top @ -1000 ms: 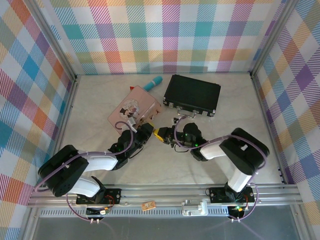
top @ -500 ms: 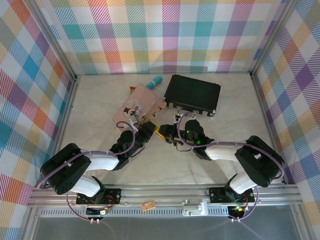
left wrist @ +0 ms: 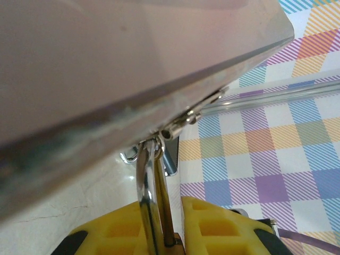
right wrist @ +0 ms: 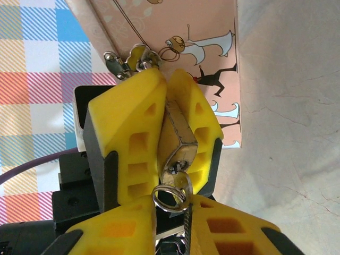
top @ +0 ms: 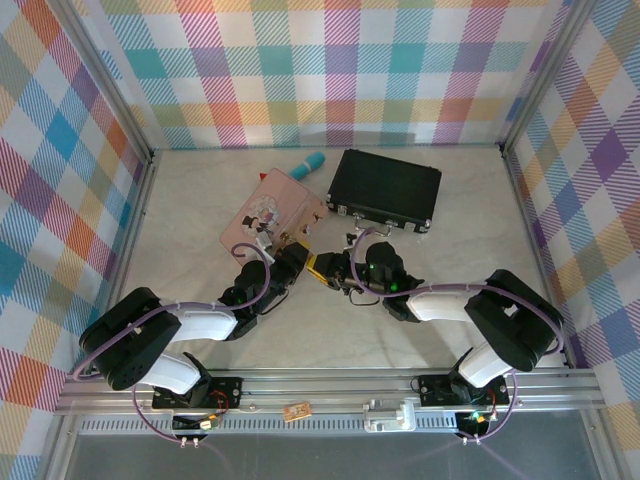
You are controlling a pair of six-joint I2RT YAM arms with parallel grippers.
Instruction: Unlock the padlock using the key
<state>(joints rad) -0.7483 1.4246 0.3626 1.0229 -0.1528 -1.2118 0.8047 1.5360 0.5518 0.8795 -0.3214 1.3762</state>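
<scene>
The brass padlock hangs by its silver shackle from the hasp of the pink tin. My left gripper is shut on the padlock's body, a yellow finger on each side. The key sticks in the keyhole at the padlock's lower end, with its split ring dangling. My right gripper is just below, its jaws close round the ring and the key's head; whether they pinch it is unclear. From above, both grippers meet tip to tip beside the tin.
A black case lies right behind the grippers. A teal object lies beyond the tin. An orange-brown tag rests on the front rail. Plaid walls enclose the table on three sides.
The tin swung up and to the right with the padlock, then came partly back. My right arm swung its elbow outward, and its jaws loosened from a tight pinch.
</scene>
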